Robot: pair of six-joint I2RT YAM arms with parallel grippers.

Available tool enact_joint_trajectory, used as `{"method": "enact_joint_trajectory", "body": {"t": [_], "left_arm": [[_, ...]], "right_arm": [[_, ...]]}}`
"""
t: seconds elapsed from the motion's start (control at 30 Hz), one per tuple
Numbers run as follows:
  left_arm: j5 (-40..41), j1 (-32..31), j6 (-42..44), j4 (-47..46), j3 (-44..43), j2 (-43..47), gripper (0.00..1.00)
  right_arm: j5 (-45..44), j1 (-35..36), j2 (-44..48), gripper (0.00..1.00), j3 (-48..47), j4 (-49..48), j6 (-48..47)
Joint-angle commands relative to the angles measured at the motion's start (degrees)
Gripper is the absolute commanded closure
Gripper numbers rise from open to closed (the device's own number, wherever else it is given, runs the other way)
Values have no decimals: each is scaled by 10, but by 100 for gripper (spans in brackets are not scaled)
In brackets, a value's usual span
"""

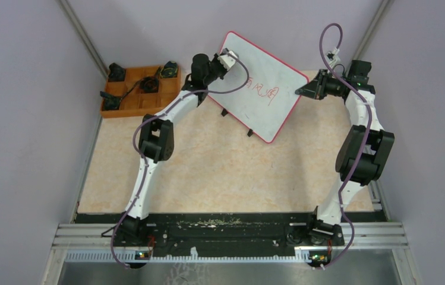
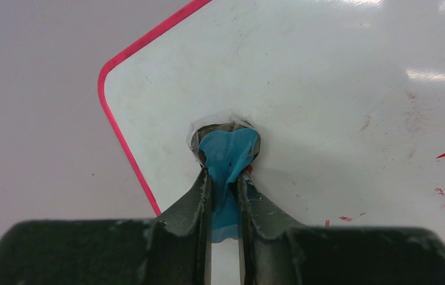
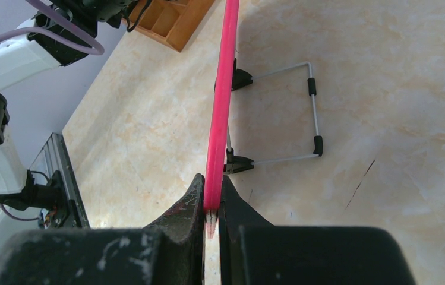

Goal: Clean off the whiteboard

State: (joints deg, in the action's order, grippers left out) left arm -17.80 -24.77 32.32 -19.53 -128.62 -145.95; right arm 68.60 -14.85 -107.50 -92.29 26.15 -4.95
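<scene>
Whiteboard (image 1: 267, 68) propped at the bench's (image 1: 220, 172) far middle, red writing (image 1: 265, 92) on it, left gripper (image 2: 224, 173) pinching blue cloth (image 2: 227, 151) against it near a corner, right gripper (image 3: 211, 199) clamped on its pink edge.

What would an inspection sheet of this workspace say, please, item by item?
Surface: beige marbled table.
Job's things: whiteboard propped on its wire stand, red writing not yet erased.
Clutter: orange tray at far left, black parts inside.
Grippers: left gripper shut on blue cloth at the board's face; right gripper shut on the board's pink edge.
Cables: purple cables along both arms, one looping over the board.
Surroundings: grey walls, metal rails.
</scene>
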Motion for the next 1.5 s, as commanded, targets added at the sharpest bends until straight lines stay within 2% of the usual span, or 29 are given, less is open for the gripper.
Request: {"method": "enact_joint_trajectory", "body": {"t": [0.0, 0.33, 0.67, 1.1, 1.47], "left_arm": [[-31, -31, 4, -1, 8, 25, 100], [-3, -33, 26, -17, 4, 26, 100], [31, -7, 31, -21, -36, 15, 100], [57, 10, 62, -29, -41, -2, 100], [41, 15, 43, -8, -37, 0, 100]], "right_arm": [[21, 15, 25, 100, -1, -31, -27], [20, 20, 26, 100, -2, -30, -27], [19, 24, 28, 100, -3, -28, -27], [17, 26, 30, 100, -2, -26, -28], [18, 27, 27, 100, -2, -29, -27]]}}
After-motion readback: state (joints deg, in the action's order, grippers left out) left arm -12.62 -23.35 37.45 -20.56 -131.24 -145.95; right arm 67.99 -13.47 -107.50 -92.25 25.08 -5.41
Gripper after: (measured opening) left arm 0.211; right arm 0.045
